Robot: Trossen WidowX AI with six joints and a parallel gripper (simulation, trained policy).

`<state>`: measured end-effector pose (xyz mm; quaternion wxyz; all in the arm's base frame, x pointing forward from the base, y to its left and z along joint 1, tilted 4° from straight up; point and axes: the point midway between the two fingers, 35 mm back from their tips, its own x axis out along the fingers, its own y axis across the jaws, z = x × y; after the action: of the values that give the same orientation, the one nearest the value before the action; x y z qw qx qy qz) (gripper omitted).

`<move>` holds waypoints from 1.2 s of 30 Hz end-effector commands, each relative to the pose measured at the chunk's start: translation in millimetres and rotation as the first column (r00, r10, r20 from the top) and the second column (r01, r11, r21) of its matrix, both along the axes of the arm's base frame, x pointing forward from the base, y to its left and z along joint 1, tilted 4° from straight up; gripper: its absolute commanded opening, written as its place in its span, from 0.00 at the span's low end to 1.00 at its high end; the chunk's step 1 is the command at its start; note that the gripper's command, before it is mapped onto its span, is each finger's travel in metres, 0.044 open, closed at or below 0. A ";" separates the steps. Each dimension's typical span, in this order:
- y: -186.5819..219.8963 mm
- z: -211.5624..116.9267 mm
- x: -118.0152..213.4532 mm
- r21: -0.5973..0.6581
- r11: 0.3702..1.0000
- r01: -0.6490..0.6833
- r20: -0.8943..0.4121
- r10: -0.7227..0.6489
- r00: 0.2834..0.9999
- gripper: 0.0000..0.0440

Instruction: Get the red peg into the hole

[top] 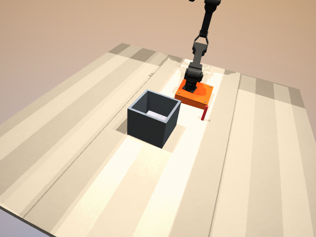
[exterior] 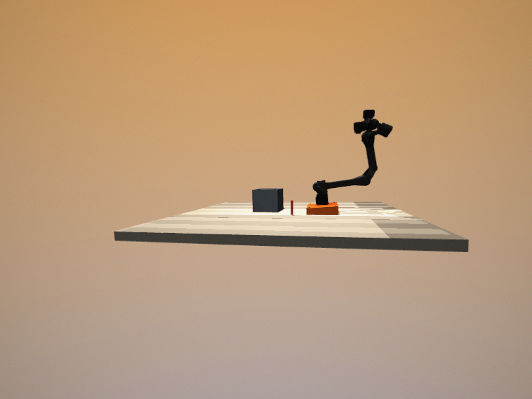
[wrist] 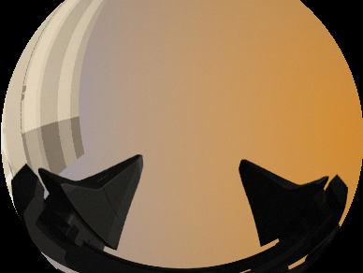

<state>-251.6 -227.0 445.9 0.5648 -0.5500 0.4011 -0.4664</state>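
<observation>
The box is dark grey and sits on the table with its top open. From the top view I can see down into it, and there is a pale plate at the bottom. I can't tell where the hole in it is.

The red peg is outside the box. It stands up on its end on the table, near the box, on the side where the orange base is. Nothing is touching it but the table (it looks like a little red candle).

The orange base is further from the box than the peg is, in the side-on view. The black arm goes up from it and leans away from the box. The gripper is high up, well apart from the box and the peg. Its two fingers are spread nearly all the way, and it has hold of nothing (just air in the gap).
</observation>
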 end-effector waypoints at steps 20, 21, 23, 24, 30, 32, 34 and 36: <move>33.8 85.3 109.3 -0.460 0.885 -0.069 -0.402 -0.139 0.905 1.00; 37.0 88.3 115.8 -0.480 0.874 -0.078 -0.421 -0.151 0.894 1.00; 43.8 94.1 129.0 -0.517 0.850 -0.100 -0.457 -0.175 0.872 1.00; 47.2 96.7 135.7 -0.535 0.837 -0.112 -0.474 -0.188 0.860 1.00; 69.1 109.4 175.8 -0.631 0.751 -0.194 -0.560 -0.269 0.783 1.00; 76.7 112.3 189.5 -0.657 0.719 -0.225 -0.584 -0.297 0.755 1.00; 84.5 114.5 203.3 -0.679 0.686 -0.260 -0.605 -0.324 0.727 1.00; 92.3 116.0 217.3 -0.698 0.652 -0.296 -0.624 -0.352 0.698 1.00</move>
<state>-58.4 -147.6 560.0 0.1194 -0.8425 0.3754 -0.3674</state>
